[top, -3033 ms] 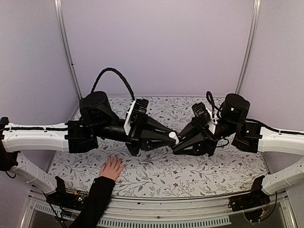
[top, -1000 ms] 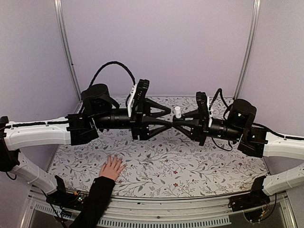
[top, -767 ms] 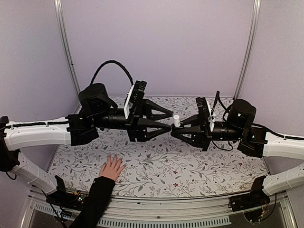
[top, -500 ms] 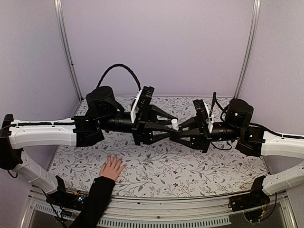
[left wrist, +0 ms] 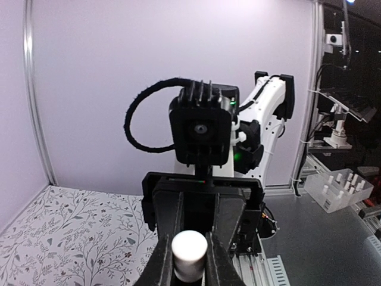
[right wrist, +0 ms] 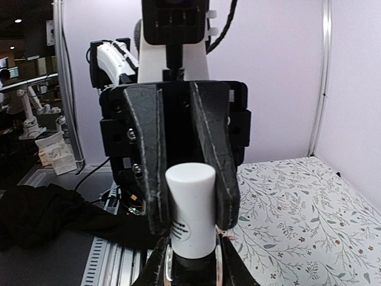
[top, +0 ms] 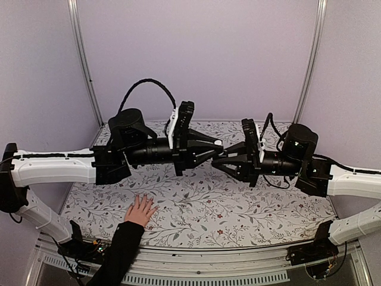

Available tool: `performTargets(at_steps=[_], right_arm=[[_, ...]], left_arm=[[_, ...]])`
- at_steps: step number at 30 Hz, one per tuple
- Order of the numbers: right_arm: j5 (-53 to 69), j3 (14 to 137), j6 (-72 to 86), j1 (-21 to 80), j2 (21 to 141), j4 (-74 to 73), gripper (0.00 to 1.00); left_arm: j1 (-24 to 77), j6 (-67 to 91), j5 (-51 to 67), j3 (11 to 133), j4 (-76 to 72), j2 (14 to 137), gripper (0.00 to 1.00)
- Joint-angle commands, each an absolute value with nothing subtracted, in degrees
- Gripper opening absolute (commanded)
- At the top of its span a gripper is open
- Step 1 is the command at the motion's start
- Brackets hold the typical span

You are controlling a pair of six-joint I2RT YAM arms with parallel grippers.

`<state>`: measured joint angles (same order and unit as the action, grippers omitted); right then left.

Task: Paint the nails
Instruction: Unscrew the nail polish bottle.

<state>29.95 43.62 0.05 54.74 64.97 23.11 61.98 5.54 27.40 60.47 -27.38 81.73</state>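
A light-skinned hand (top: 140, 210) with a black sleeve lies flat on the floral table near the front left; its nails are too small to make out. My two grippers meet tip to tip above the table's middle. My right gripper (top: 216, 161) (right wrist: 190, 269) is shut on a small dark bottle (right wrist: 191, 266) whose white cap (right wrist: 190, 208) points at the left arm. My left gripper (top: 215, 145) (left wrist: 189, 262) is shut on that white cap (left wrist: 189, 253) (top: 218, 143). The left gripper's fingers (right wrist: 152, 173) flank the cap in the right wrist view.
The floral table cover (top: 238, 208) spreads under both arms. Metal frame posts (top: 80, 59) stand at the back corners against lilac walls. The front rail (top: 208, 262) carries the arm bases and cables.
Both arms have stayed at about the same height over the table. In the last half second the left wrist has turned with the cap, and the right gripper sits slightly further up the top picture.
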Motion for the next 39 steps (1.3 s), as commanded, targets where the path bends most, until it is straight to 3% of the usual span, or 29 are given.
performTargets(at_steps=[1, 8, 15, 21, 28, 39], right_arm=[[15.72, 44.98, 1.90, 54.49, 64.68, 23.33, 0.00], [4.91, 45.99, 0.85, 54.54, 66.24, 22.93, 0.00], [4.65, 46.05, 1.03, 54.49, 67.98, 24.01, 0.00], [4.35, 44.12, 1.32, 54.49, 66.35, 24.70, 0.18], [6.02, 43.85, 0.80, 54.49, 66.26, 23.80, 0.30], [7.43, 44.68, 0.53, 54.49, 67.21, 22.16, 0.26]], left_arm=[[62.85, 6.44, 19.59, 62.02, -24.62, 81.50, 0.00], [63.18, 10.23, 10.21, 65.37, -20.90, 84.46, 0.00], [63.81, 9.53, 9.57, 65.68, -20.61, 85.68, 0.00], [63.73, 7.30, 9.80, 65.21, -19.01, 83.38, 0.00], [63.68, 5.90, 10.63, 66.23, -17.35, 83.68, 0.00], [63.66, 4.85, 10.76, 68.34, -14.21, 85.11, 0.00]])
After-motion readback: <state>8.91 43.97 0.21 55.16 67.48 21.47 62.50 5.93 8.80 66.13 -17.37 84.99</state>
